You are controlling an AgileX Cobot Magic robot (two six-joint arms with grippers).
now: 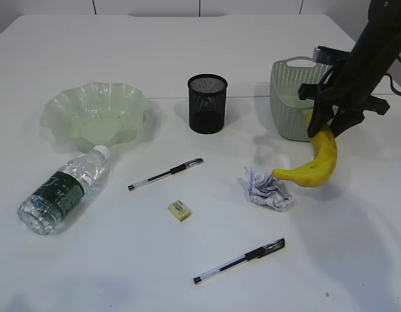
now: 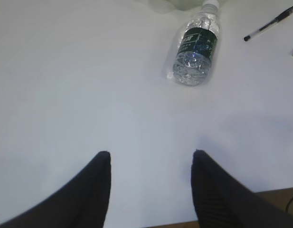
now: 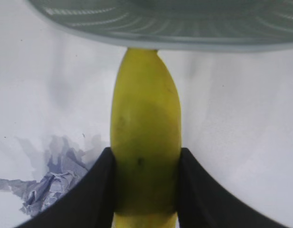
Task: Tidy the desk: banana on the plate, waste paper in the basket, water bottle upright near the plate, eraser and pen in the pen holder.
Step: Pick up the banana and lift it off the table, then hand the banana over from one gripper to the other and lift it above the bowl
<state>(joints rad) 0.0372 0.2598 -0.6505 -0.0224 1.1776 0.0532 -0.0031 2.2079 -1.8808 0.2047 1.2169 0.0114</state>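
Right gripper (image 3: pixel 145 190): both dark fingers pressed against the sides of the banana (image 3: pixel 145 142), clamped on its upper part. In the exterior view the same gripper (image 1: pixel 331 123) sits at the right edge of the frame, just in front of the basket (image 1: pixel 286 104); the banana (image 1: pixel 317 162) hangs from it, curving down and left, its lower tip close to the table (image 1: pixel 200 273). Whether the tip touches the surface cannot be told.

Left gripper (image 2: pixel 151 166): jaws standing apart, nothing between them, only bare white table below. Lower part of the left wrist frame.

Waste paper (image 1: pixel 268 190): crumpled ball on the table, just left of the banana tip, right of centre. Also seen lower left in the right wrist frame (image 3: pixel 46 187).

Water bottle (image 1: pixel 62 190): lying on its side, lower left, cap pointing toward the plate (image 1: pixel 64 104) and close to its rim. Plate is pale green, scalloped, upper left.

Pen holder (image 1: pixel 207 104): black mesh, upright, centre top, between plate and basket.

Eraser (image 1: pixel 179 210): flat on the table, centre.

Upper pen (image 1: pixel 166 174): left of centre, above the eraser. Lower pen (image 1: pixel 239 261): lower centre, well apart from the first.
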